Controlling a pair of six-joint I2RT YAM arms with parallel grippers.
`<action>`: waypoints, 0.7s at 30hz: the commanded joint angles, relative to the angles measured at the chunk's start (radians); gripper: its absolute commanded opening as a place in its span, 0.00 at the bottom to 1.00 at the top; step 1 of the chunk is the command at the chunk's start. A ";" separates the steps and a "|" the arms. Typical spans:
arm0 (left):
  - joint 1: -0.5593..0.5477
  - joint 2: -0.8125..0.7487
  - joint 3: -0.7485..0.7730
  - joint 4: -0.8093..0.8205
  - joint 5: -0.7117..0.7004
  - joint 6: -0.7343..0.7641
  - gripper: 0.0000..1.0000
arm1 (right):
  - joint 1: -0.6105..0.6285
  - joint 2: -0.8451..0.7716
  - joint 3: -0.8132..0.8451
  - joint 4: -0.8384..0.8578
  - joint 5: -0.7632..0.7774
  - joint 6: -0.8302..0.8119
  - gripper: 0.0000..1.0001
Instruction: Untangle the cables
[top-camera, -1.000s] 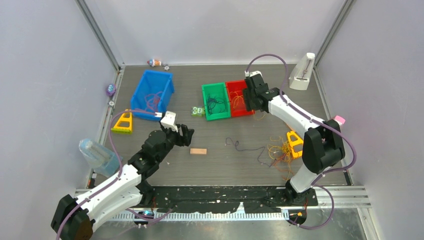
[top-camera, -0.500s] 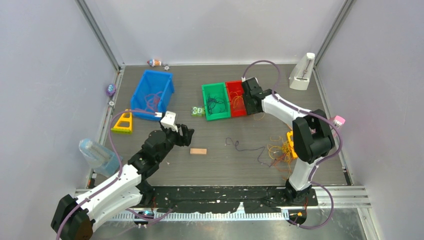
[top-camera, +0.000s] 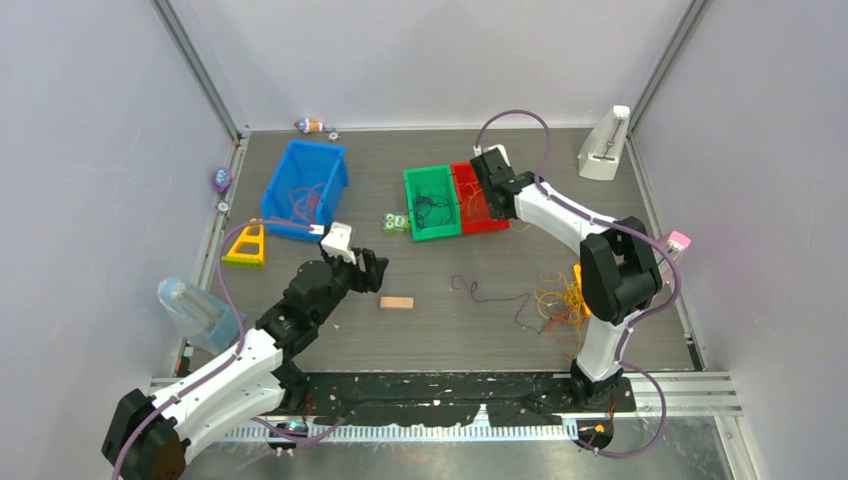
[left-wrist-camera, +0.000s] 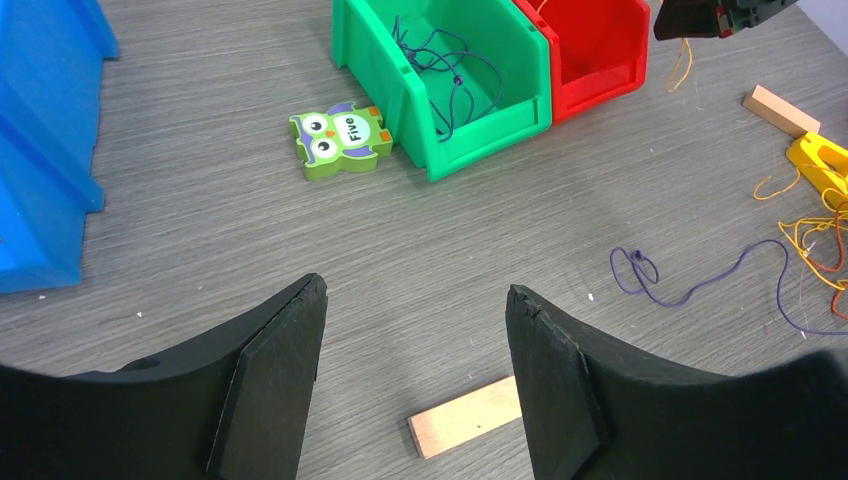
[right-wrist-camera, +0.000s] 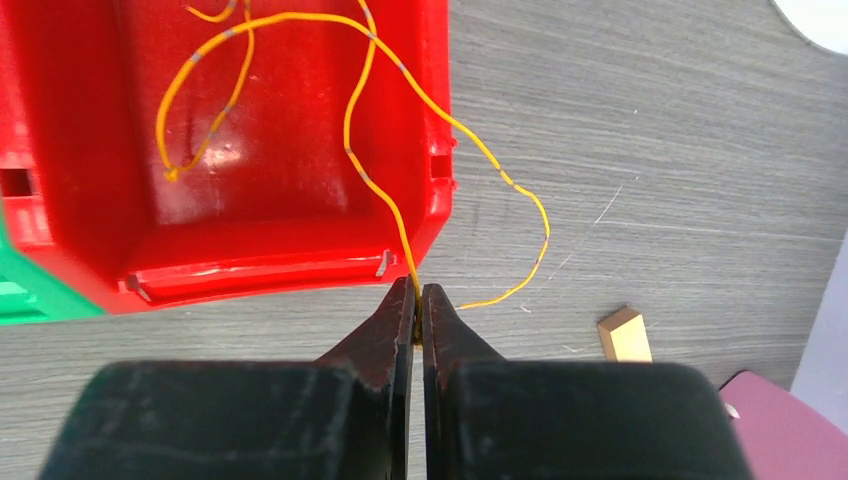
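the yellow cable (right-wrist-camera: 348, 135) is a thin, limp strand with grey bands. part of it lies looped in the red bin (right-wrist-camera: 437, 120), and part runs over the bin's wall and curls on the table beside it. the right gripper (right-wrist-camera: 418, 297) is fully closed, pinching this strand between its fingertips just outside the bin's near corner. it looks almost weightless and without stiffness, so it should trail after any pull and may catch on the rim. a fingertip pinch on a free length suits it.

a purple cable (left-wrist-camera: 690, 295) lies loose on the table, and an orange-yellow tangle (top-camera: 558, 300) sits near the right arm. dark strands (left-wrist-camera: 450, 75) lie in the green bin (left-wrist-camera: 470, 150). the left gripper (left-wrist-camera: 415, 290) hovers wide open and empty above a wooden block (left-wrist-camera: 465, 418).
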 joint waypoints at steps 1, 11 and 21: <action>0.000 -0.001 0.008 0.056 -0.014 0.001 0.67 | 0.041 -0.029 0.077 -0.015 0.069 -0.034 0.05; 0.000 -0.007 0.008 0.053 -0.015 0.003 0.67 | 0.109 -0.035 0.182 -0.036 0.051 -0.077 0.05; 0.000 -0.012 0.007 0.051 -0.016 0.003 0.67 | 0.112 -0.041 0.187 -0.044 0.039 -0.076 0.05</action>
